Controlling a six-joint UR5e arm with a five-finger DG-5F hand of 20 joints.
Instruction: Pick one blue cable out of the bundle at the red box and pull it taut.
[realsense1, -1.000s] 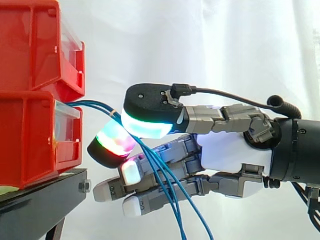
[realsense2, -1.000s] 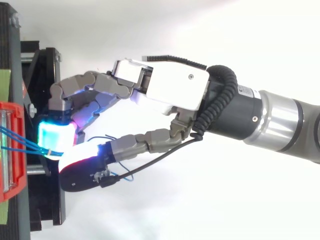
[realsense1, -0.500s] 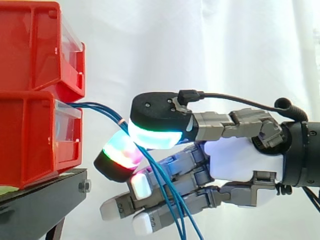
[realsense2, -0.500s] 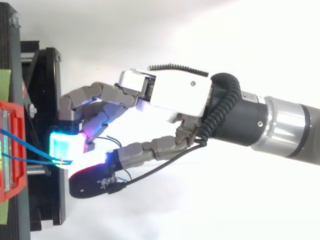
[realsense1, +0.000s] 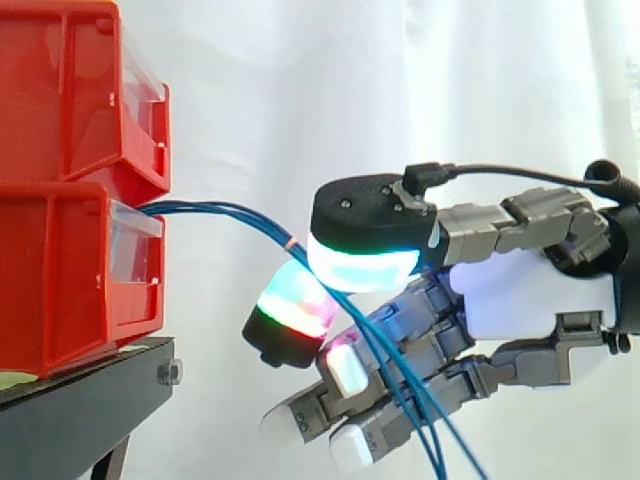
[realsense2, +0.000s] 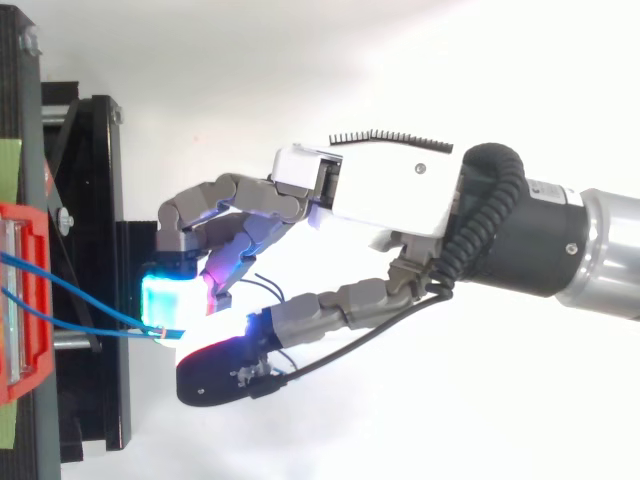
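**Blue cables (realsense1: 225, 213) pinched at the fingertips, bowed between the hand (realsense1: 510, 300) and the red box (realsense1: 60, 270)**

Expect thin, light, limp strands, probably slick. They arc out of the box's lower bin to the pinch, then hang loose beneath the fingers. Your hand clamps them between two glowing pads (realsense1: 365, 265), with the other fingers stretched out underneath. From above, two strands converge at the pinch, and the side view shows you are holding several. The hold sits right at the small orange band (realsense1: 290, 243). Pull gently, since a thin jacket could slip through the pads.
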